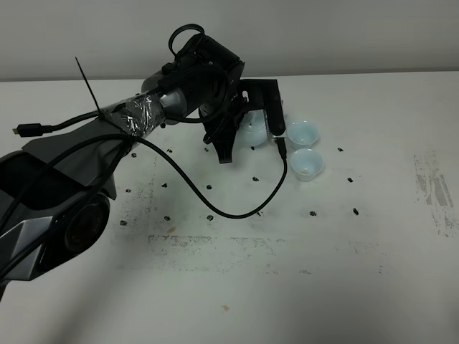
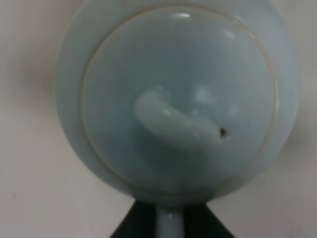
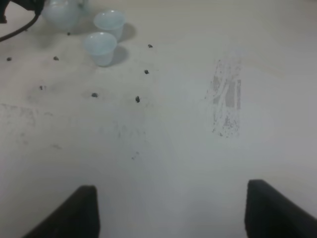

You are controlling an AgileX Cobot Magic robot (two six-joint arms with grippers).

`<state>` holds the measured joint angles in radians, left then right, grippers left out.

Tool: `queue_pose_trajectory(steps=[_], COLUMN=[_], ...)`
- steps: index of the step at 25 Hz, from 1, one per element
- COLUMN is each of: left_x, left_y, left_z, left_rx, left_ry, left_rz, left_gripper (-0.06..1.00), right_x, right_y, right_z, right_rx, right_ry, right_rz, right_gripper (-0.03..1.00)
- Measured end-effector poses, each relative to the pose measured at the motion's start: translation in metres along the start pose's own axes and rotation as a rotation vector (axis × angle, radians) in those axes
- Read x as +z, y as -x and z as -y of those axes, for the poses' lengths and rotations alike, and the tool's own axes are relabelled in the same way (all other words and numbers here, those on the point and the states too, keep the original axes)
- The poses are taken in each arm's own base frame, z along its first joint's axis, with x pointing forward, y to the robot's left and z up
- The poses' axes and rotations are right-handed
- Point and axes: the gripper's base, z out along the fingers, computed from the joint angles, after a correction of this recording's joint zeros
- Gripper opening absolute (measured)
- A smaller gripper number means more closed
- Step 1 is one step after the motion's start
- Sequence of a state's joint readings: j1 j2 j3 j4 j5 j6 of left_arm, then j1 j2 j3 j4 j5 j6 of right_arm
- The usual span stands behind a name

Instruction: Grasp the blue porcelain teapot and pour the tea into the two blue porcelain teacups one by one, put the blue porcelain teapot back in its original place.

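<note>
The blue porcelain teapot [image 1: 252,133] is held a little above the back middle of the white table, mostly hidden by my left arm. In the left wrist view the teapot [image 2: 178,99] fills the frame from above, upright, lid on. My left gripper [image 2: 171,225] has its dark fingers [image 2: 131,228] on either side of the loop handle, shut on it; it also shows in the high view [image 1: 250,136]. The two blue porcelain teacups [image 1: 302,132] [image 1: 307,163] stand just right of the teapot, upright. They also show in the right wrist view [image 3: 110,22] [image 3: 100,47]. My right gripper [image 3: 171,208] is open and empty, far from them.
A black cable [image 1: 240,212] hangs from the left arm and loops over the table in front of the teapot. Small dark specks [image 1: 355,211] dot the tabletop. A grey scuffed patch [image 1: 430,183] lies at the right. The table's back edge meets a wall.
</note>
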<state>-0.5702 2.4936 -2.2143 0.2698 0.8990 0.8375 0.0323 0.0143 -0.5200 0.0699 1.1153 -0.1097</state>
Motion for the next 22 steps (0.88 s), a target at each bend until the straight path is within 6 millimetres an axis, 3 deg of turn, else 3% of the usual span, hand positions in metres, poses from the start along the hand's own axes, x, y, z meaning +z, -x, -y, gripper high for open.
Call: queue_pose_trajectory(steps=[22], left_x=[-0.006], left_y=[0.015], left_z=[-0.012], left_rx=[0.157], left_ry=[0.237], left_rz=[0.002], left_gripper=[0.05], right_x=[0.000], right_y=[0.000], right_z=[0.000], right_rx=[0.000], right_ry=[0.000], right_rz=[0.000], right_gripper=[0.59])
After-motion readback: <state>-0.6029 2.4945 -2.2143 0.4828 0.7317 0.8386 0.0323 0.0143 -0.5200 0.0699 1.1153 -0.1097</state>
